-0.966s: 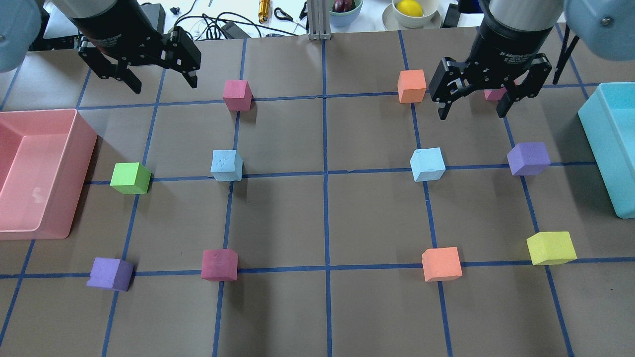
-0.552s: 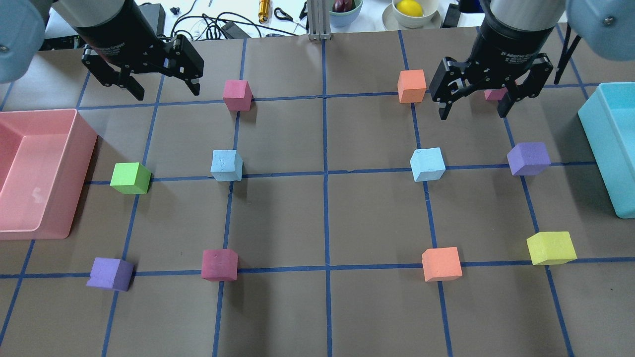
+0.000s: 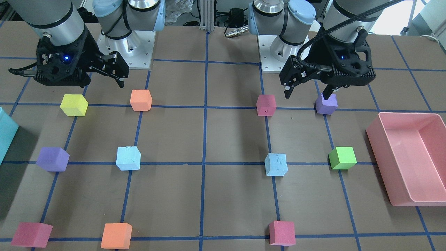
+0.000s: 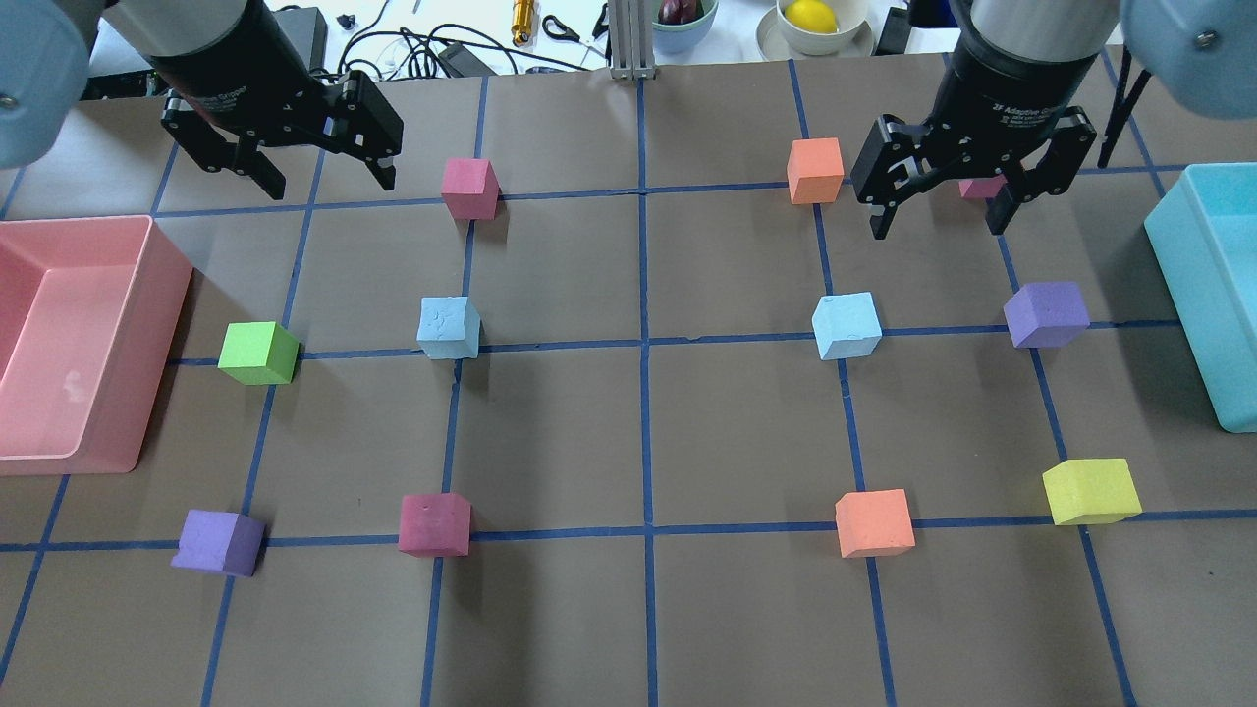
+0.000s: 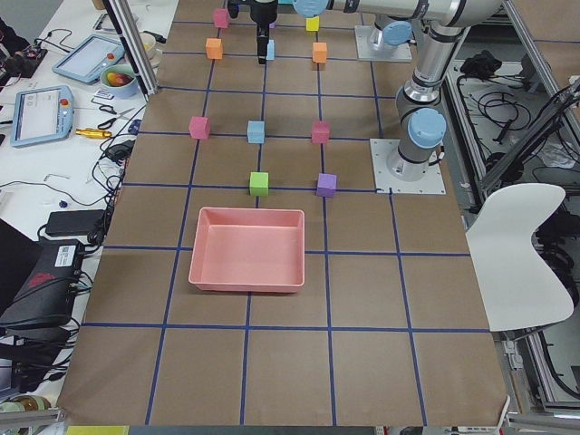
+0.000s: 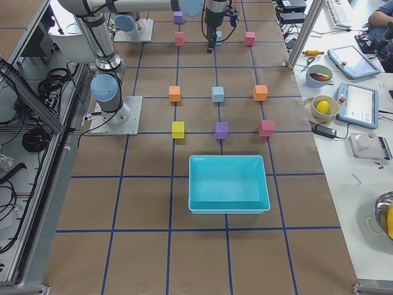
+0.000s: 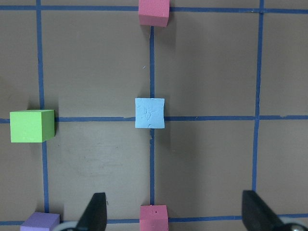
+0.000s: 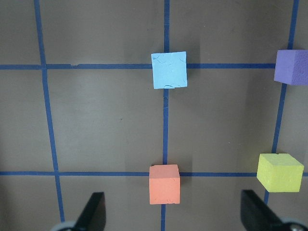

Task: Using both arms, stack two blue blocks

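Two pale blue blocks sit apart on the brown gridded table: one on the left [image 4: 449, 328] and one on the right [image 4: 846, 325]. The left wrist view shows the left block [image 7: 149, 113] ahead of the fingers, and the right wrist view shows the right block [image 8: 169, 70]. My left gripper [image 4: 329, 183] is open and empty, high over the far left of the table. My right gripper [image 4: 936, 226] is open and empty, hovering beyond the right block. In the front-facing view the blocks lie at the right [image 3: 276, 164] and the left [image 3: 128, 158].
A pink bin [image 4: 157, 295] stands at the left edge and a teal bin [image 4: 1178, 255] at the right. Other cubes lie on grid crossings: green [image 4: 257, 353], pink [image 4: 469, 188], orange [image 4: 815, 170], purple [image 4: 1046, 313], yellow [image 4: 1090, 490].
My left gripper has shifted slightly to the right and a little nearer, still open. The right gripper has barely moved. No block has moved.
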Robot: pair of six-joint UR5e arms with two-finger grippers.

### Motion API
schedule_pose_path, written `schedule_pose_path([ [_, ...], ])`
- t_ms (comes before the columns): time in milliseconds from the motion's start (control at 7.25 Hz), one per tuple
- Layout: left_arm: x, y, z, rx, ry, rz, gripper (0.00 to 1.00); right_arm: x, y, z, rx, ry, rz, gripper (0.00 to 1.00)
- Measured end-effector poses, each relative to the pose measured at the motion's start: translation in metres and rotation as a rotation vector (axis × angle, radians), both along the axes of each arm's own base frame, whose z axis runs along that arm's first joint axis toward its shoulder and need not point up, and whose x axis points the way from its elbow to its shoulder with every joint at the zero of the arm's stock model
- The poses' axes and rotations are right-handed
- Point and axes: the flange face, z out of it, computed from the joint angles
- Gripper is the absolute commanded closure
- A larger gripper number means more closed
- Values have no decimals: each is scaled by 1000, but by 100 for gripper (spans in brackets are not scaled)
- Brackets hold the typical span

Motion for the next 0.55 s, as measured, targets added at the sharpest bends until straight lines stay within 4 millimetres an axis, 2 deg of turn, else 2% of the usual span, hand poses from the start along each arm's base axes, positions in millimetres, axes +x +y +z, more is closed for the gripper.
schedule_pose_path([
  [276,4,1,2,-4,-24,-30,0,-1,-7,-11,18,15,8,0],
  [552,9,1,3,-6,-32,-37,0,-1,-38,-54,61,11,17,0],
])
